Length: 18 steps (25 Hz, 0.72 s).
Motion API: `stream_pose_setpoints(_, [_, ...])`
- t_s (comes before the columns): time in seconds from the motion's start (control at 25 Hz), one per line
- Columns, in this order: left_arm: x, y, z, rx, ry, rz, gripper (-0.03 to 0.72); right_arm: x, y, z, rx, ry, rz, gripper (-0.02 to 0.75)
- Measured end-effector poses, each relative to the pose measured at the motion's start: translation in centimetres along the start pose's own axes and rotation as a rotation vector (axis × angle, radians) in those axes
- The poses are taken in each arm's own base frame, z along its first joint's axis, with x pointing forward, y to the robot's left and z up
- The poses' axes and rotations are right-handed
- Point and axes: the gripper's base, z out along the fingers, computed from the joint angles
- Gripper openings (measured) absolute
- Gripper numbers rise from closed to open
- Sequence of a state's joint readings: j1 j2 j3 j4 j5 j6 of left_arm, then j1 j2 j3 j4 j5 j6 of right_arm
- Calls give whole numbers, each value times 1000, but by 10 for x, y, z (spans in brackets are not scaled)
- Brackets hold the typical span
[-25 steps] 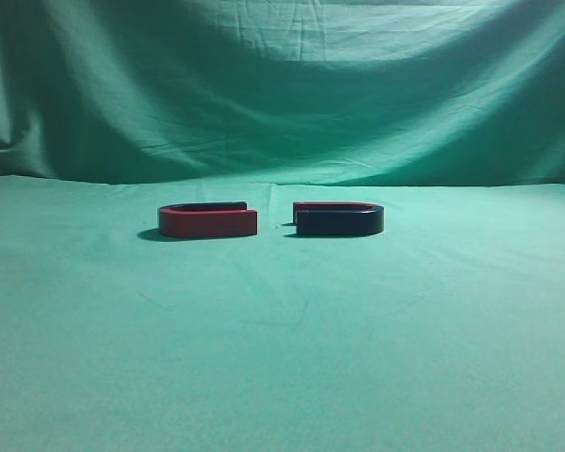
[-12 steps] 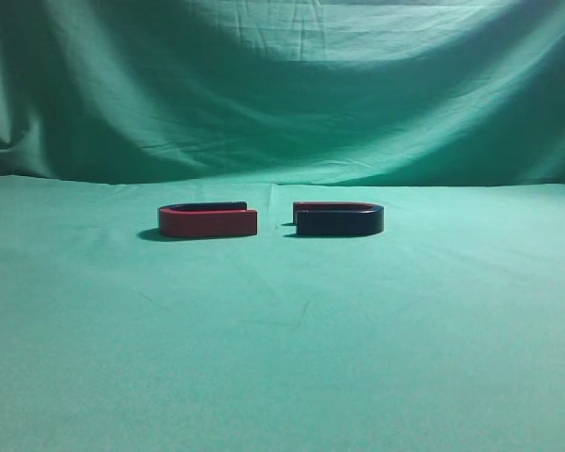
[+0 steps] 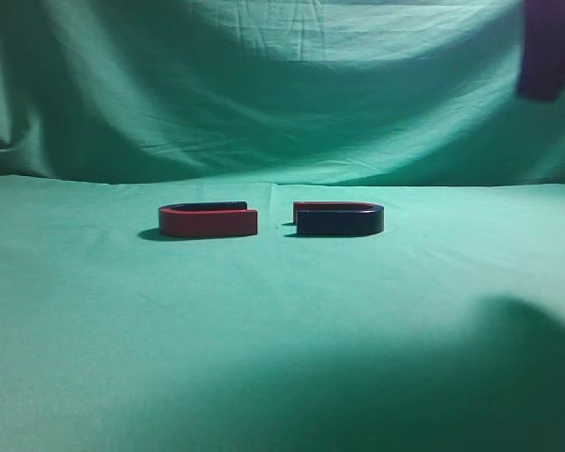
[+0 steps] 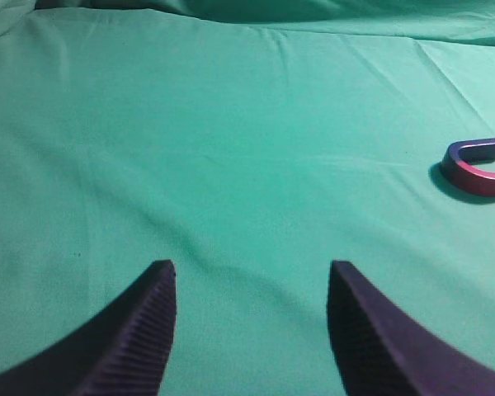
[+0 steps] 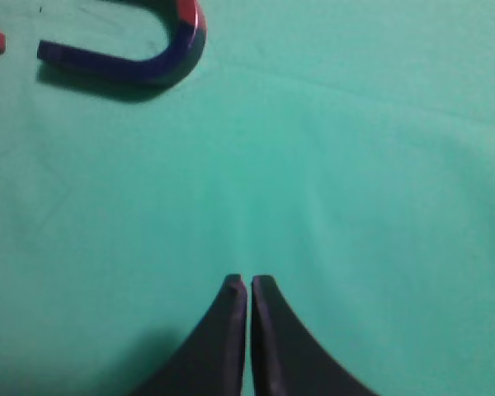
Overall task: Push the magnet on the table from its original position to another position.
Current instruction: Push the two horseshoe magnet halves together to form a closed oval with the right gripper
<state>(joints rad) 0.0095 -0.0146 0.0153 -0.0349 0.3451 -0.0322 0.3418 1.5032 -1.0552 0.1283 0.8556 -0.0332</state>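
Lying flat near the middle of the bench [image 3: 282, 311], toward its far edge, the magnet [image 3: 339, 220] with open ends facing the red magnet [image 3: 208, 221], a gap between the two. Probably rigid and fairly heavy for its bulk, likely to slide readily on cloth yet snag on wrinkles (and apt to jump toward or swing away from its red twin once nudged closer). Best pushed, by this reading, at the curved bend or along the near dark arm, low down. Right claw [image 5: 248, 285] clenched on nothing, well short of the magnet. Left claw [image 4: 252, 276] released, empty, over bare cloth. Dark blurred shape [image 3: 551, 47] by the far right corner, cut off, is the right claw.
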Motion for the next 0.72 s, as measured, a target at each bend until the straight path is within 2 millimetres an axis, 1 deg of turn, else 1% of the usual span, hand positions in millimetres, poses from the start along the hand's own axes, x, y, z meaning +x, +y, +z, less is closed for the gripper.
stream_pose_setpoints(0.28, [0, 0, 0, 0, 0, 0, 399, -57, 2, 58, 1, 91, 64, 0])
stream_pose_setpoints(0.36, [0, 0, 0, 0, 0, 0, 399, -70, 1, 76, 2, 129, 69, 0])
stream_pose_setpoints(0.4, [0, 0, 0, 0, 0, 0, 399, -76, 1, 81, 2, 139, 71, 0])
stream_pose_setpoints(0.56, [0, 0, 0, 0, 0, 0, 399, -93, 0, 108, 2, 180, 73, 0])
stream_pose_setpoints(0.72, [0, 0, 0, 0, 0, 0, 399, -104, 0, 121, 2, 176, 75, 0])
